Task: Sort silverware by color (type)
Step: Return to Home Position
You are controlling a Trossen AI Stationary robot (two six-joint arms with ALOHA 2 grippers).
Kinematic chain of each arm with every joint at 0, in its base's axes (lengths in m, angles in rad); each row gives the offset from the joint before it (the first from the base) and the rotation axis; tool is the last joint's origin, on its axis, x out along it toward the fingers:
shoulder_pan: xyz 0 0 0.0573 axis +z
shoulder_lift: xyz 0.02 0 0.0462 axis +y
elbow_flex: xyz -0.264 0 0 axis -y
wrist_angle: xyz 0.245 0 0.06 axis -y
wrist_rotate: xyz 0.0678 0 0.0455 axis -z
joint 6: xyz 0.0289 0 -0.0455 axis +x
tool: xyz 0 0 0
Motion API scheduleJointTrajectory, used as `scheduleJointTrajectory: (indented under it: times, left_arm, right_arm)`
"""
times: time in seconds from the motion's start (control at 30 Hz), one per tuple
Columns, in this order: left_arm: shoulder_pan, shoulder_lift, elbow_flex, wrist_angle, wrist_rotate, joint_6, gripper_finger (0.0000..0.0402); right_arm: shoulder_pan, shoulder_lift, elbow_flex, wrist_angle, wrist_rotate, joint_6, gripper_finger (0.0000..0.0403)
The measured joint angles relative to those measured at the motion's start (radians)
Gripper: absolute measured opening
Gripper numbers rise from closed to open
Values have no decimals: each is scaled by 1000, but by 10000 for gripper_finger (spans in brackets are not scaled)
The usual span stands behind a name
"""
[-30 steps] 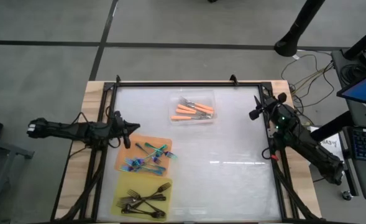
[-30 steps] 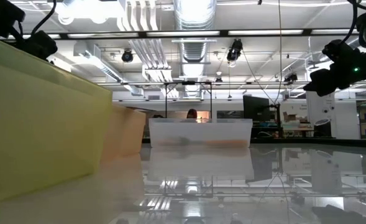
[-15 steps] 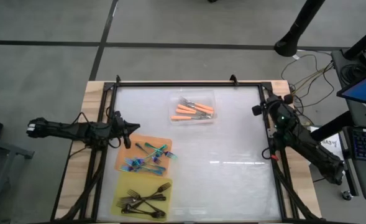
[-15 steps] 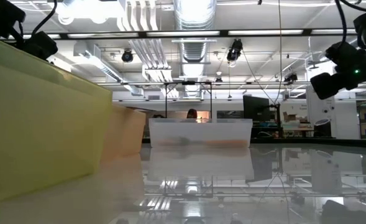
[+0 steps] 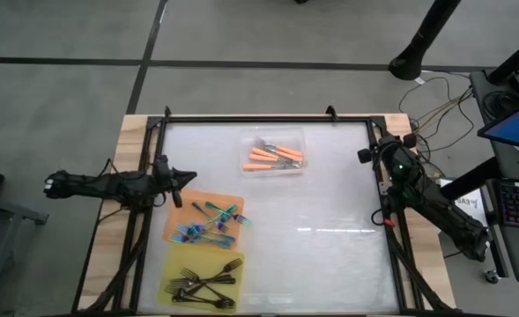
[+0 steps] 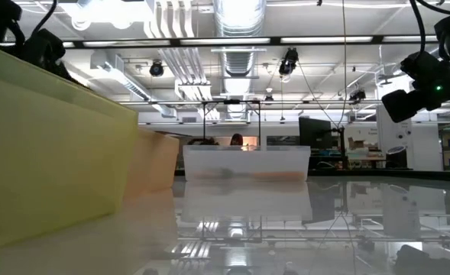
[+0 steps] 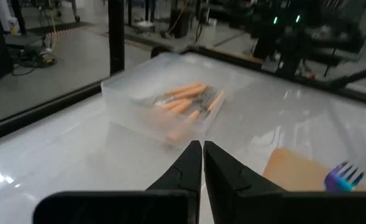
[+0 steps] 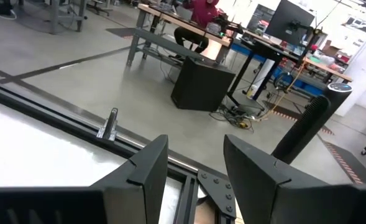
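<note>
Orange-handled forks point(image 5: 274, 158) lie in a clear tray point(image 5: 299, 136) near the far edge; they show in the left wrist view as orange forks point(image 7: 184, 102). Teal-handled forks point(image 5: 211, 220) lie in an orange bin point(image 5: 231, 201). Black forks point(image 5: 203, 283) lie piled in a yellow bin point(image 5: 175, 260) near the near edge. My left gripper point(image 5: 189, 178) point(image 7: 202, 148) hovers shut by the left edge, just beyond the orange bin's far corner. My right gripper point(image 5: 363, 157) point(image 8: 195, 155) is open and hangs above the right edge, pointing off the table's far side.
A black frame point(image 5: 259, 118) rims the white table. The table's middle and right half point(image 5: 329, 238) hold nothing. In the low view the yellow bin point(image 6: 49, 153) fills the left foreground and the clear tray point(image 6: 246, 162) stands behind it. Cables and desks lie past the right edge.
My right gripper has drawn back a little toward the table's right edge, then stayed still. My left arm has shifted slightly at the left edge. The forks, bins and tray have not moved.
</note>
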Motion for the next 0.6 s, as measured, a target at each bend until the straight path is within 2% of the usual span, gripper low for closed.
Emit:
scheduleJointTrajectory:
  times: [0.13,0.6]
  left_arm:
    - [0,-62,-1,6,-1,0,0]
    - [0,-61,-18,95,-1,0,0]
  right_arm:
    - [0,0,0,0,0,0,148]
    - [0,0,0,0,-1,0,148]
